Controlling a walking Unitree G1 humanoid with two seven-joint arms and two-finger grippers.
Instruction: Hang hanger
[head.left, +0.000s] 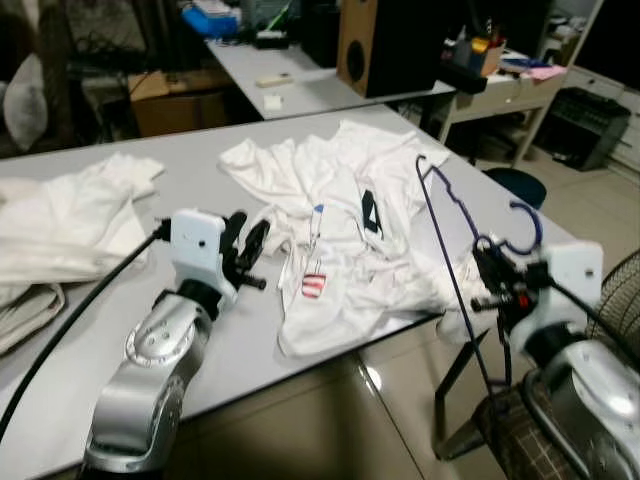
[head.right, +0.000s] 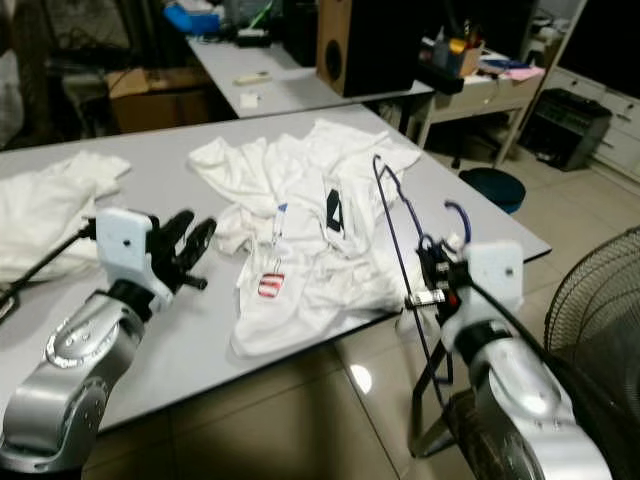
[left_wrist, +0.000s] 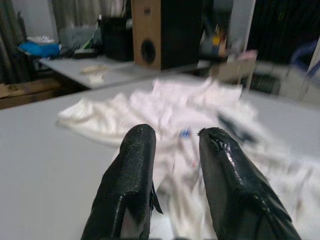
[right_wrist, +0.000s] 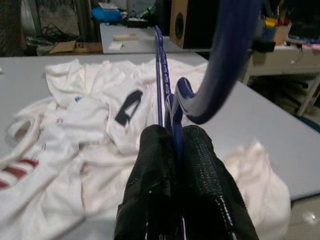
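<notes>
I have the right end effector (head.left: 487, 275) just off the tabletop's (head.left: 120, 330) near right edge, its two black fingers (right_wrist: 197, 165) pinched shut on the blue hanger (head.left: 455, 255) — the wire runs up between them in the right wrist view, with the hook curling over above. The hanger stands roughly upright in the grip, its thin frame rising over the edge of the tabletop and part of it dropping below toward the floor. The left end effector (head.left: 247, 243) hovers over the tabletop's near middle, fingers a little apart and holding nothing, aimed at the white T-shirt (head.left: 335, 225) that lies crumpled across the centre with a red-striped tag and dark markings showing. A second heap of white cloth (head.left: 65, 235) sits at the far left edge — another garment, I think, though the folds hide its shape.
</notes>
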